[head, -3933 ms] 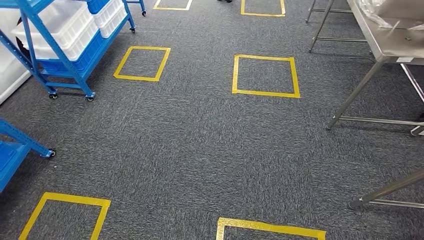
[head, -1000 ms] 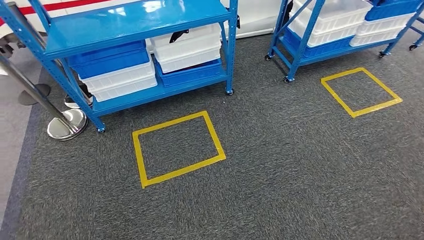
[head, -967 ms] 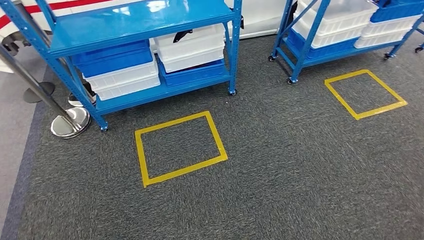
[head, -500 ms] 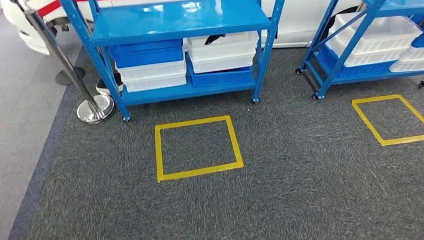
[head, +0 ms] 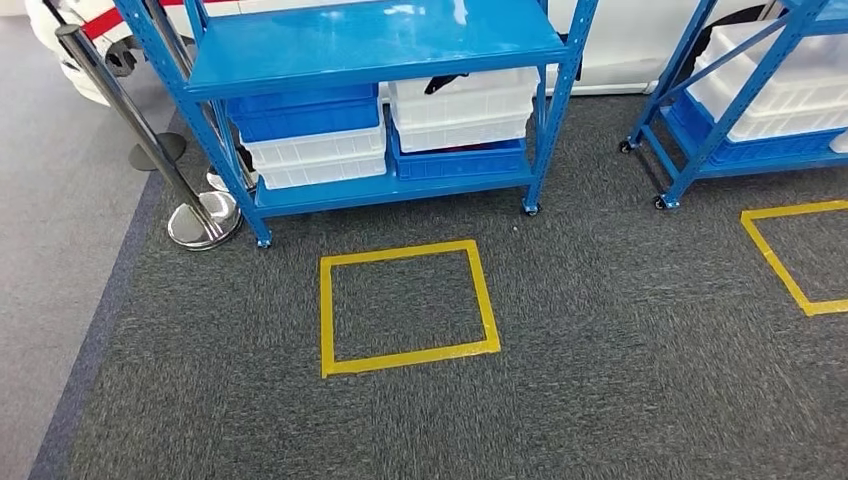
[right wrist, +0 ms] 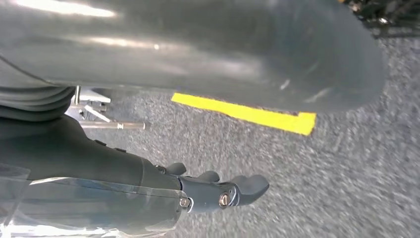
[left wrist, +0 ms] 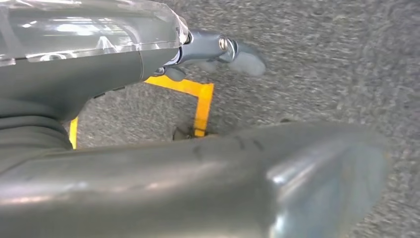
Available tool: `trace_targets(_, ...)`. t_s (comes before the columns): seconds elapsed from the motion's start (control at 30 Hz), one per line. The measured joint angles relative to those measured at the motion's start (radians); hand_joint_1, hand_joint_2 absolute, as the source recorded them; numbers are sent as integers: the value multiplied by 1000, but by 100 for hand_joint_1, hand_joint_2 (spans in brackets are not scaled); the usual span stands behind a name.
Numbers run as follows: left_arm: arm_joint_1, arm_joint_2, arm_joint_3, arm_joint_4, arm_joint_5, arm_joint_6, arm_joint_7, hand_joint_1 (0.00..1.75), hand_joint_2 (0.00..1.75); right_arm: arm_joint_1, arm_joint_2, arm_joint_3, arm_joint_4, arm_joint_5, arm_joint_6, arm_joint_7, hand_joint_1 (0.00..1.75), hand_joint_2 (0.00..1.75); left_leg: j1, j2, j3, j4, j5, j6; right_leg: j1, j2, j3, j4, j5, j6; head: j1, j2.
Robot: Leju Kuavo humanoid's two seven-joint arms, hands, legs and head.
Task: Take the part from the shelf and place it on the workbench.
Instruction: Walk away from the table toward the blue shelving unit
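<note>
A blue shelf rack (head: 370, 40) on castors stands ahead in the head view. On its lower level a white bin (head: 462, 100) sits on a blue bin (head: 455, 160), and a dark part (head: 437, 83) pokes over the white bin's rim. To the left of them a blue bin (head: 305, 110) lies on stacked white bins (head: 315, 160). My left hand (left wrist: 163, 59) hangs over the carpet with nothing in it, fingers apart. My right hand (right wrist: 163, 183) hangs the same way, holding nothing.
A yellow tape square (head: 405, 305) marks the carpet just in front of the rack. A chrome barrier post (head: 200, 215) stands at the rack's left corner. A second blue rack (head: 740, 110) with bins is at the right, beside another tape square (head: 800, 260).
The camera has turned from the workbench legs and floor squares to the shelf racks. Over the last second the near rack has come more to the middle and squarer to the view.
</note>
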Motion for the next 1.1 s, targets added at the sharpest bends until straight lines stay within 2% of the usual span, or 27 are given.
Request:
trace_targets(0.07, 2, 0, 0, 0, 0, 0, 0, 0, 0, 0, 0, 0, 0, 0, 0, 0, 0, 0, 2, 3, -84, 89, -72, -4, 1, 2, 23, -1, -21, -3, 0, 0)
trace_targets(0.1, 3, 0, 0, 0, 0, 0, 0, 0, 0, 1, 0, 0, 0, -1, 0, 0, 0, 0, 2, 3, -109, 97, -102, -4, 1, 3, 38, -1, -33, -2, 0, 0)
trace_targets(0.13, 5, 0, 0, 0, 0, 0, 0, 0, 0, 1, 0, -1, 0, -2, 0, 0, 0, 0, 2, 3, -122, 77, -110, -1, 2, 4, 54, -1, -45, -2, 0, 0)
trace_targets(0.17, 6, 0, 0, 0, 0, -1, 0, 0, 0, 1, 0, -1, 0, -4, 1, 0, 0, 0, 1, 4, -123, 33, -90, 2, 2, 4, 71, -1, -58, 0, 0, 0)
trace_targets(0.2, 8, 0, 0, 0, 0, -2, 0, 0, 0, 2, 0, -1, 0, -6, 1, 1, 0, 0, -1, 6, -118, -27, -38, 10, 3, 4, 87, -2, -71, 1, 0, 0)
trace_targets(0.23, 10, 1, 0, 0, 0, -4, 0, 0, 0, 3, 1, -2, 1, -9, 2, 1, 0, 0, -5, 9, -114, -87, 26, 17, 5, 4, 102, -1, -84, 4, 0, 0)
trace_targets(0.27, 13, 1, 0, 0, -1, -5, 0, 0, 0, 2, 2, -3, 1, -11, 3, 1, 0, 0, -8, 10, -109, -130, 81, 24, 7, 5, 114, -2, -96, 10, 0, 0)
trace_targets(0.3, 15, 2, 0, 0, -1, -7, 1, 0, 0, 1, 3, -4, 2, -12, 4, 1, 0, 0, -12, 11, -104, -157, 119, 30, 9, 7, 129, -5, -108, 15, 0, 0)
trace_targets(0.33, 16, 3, 0, 0, -2, -8, 2, 0, 0, 0, 4, -5, 2, -13, 5, 1, 0, 0, -13, 10, -98, -168, 131, 34, 11, 8, 140, -1, -109, 23, 0, 0)
trace_targets(0.37, 15, 2, 0, 0, -2, -10, 2, 0, 0, -1, 3, -6, 2, -14, 6, 1, 0, 0, -12, 6, -83, -173, 127, 38, 11, 9, 143, 12, -102, 31, 0, 0)
trace_targets(0.4, 13, 2, 0, 0, -2, -11, 2, 0, 0, -3, 3, -7, 1, -14, 7, 1, 0, 0, -10, 4, -67, -181, 123, 43, 10, 9, 136, 42, -88, 38, 0, 0)
trace_targets(0.43, 11, 2, 0, 0, -2, -11, 3, 0, 0, -4, 3, -7, 1, -14, 8, 1, 0, 0, -8, 2, -52, -188, 118, 49, 10, 9, 113, 90, -73, 43, 0, 0)
trace_targets(0.47, 9, 1, 0, 0, -2, -12, 3, 0, 0, -6, 2, -8, 1, -14, 10, 2, 0, 0, -6, 1, -37, -194, 112, 54, 9, 9, 77, 148, -71, 46, 1, 0)
trace_targets(0.5, 9, 1, 0, 0, -2, -11, 3, 0, 0, -7, 3, -8, 1, -14, 11, 2, 0, 0, -6, 2, -25, -198, 103, 57, 8, 9, 35, 205, -87, 46, 1, 0)
trace_targets(0.57, 9, 1, 0, 0, -1, -11, 3, 0, 0, -7, 4, -8, 1, -14, 12, 1, 0, 0, -6, 0, -2, -200, 83, 62, 9, 9, -45, 281, -161, 48, 1, 0)
trace_targets(0.6, 10, 1, 0, 0, -1, -11, 4, 0, 0, -7, 4, -8, 1, -13, 11, 1, 0, 0, -7, -2, 10, -200, 72, 63, 9, 9, -73, 294, -197, 50, 1, 0)
trace_targets(0.63, 11, 1, 0, 0, -1, -11, 4, 0, 0, -5, 4, -8, 1, -13, 11, 1, 0, 0, -7, -6, 25, -200, 59, 63, 10, 9, -91, 284, -218, 51, 1, 0)
trace_targets(0.67, 12, 1, 0, 0, -1, -11, 4, 0, 0, -2, 4, -8, 1, -13, 11, 2, 0, 0, -7, -9, 43, -200, 46, 61, 11, 9, -101, 255, -215, 49, 1, 0)
trace_targets(0.7, 13, 1, 0, 0, -1, -11, 4, 0, 0, 1, 3, -8, 1, -13, 11, 2, 0, 0, -8, -11, 60, -200, 31, 60, 12, 9, -104, 207, -177, 44, 1, 0)
trace_targets(0.77, 14, -1, 0, 1, -1, -11, 5, 0, 0, 8, 3, -9, 3, -13, 10, 2, 0, 87, -11, -14, 89, -198, -1, 52, 17, 10, -109, 97, -38, 31, 2, 0)
trace_targets(0.8, 14, -1, 0, 2, -1, -11, 5, 0, 0, 9, 2, -9, 4, -14, 10, 2, 0, 87, -13, -15, 100, -200, -16, 47, 21, 11, -108, 63, 16, 26, 2, 0)
trace_targets(0.83, 14, -2, 1, 3, -1, -11, 6, 0, 0, 9, 2, -9, 5, -16, 9, 2, 0, 87, -14, -16, 113, -199, -26, 42, 22, 12, -105, 44, 45, 21, 1, 0)
trace_targets(0.9, 11, -2, 1, 3, -1, -10, 7, 0, 0, 6, 3, -14, 5, -28, 11, 4, 0, 0, -15, -15, 125, -182, -24, 31, 19, 16, -80, 35, 38, 10, 1, 0)
trace_targets(0.93, 9, -2, 1, 3, -1, -9, 7, 0, 0, 5, 4, -19, 5, -38, 11, 5, 0, 0, -14, -11, 114, -146, -12, 25, 17, 18, -66, 29, 31, 4, 0, 0)
trace_targets(1.0, 7, -2, 1, 3, -1, -8, 8, 0, 0, 3, 6, -32, 4, -52, 8, 3, 0, 0, -11, -3, 51, -41, -8, 13, 15, 21, -38, 23, 13, -7, 0, 0)
trace_targets(1.03, 7, -3, 1, 4, -2, -8, 8, 0, 0, 2, 6, -37, 4, -53, 2, 2, 0, 0, -9, 0, 9, 16, -28, 7, 14, 22, -24, 22, 1, -10, 0, 0)
trace_targets(1.1, 9, -3, 1, 4, -2, -7, 10, 0, 0, 2, 6, -41, 4, -49, -9, 1, 0, 0, -5, 2, -66, 84, -102, 2, 14, 26, 7, 22, -26, -11, 0, 0)
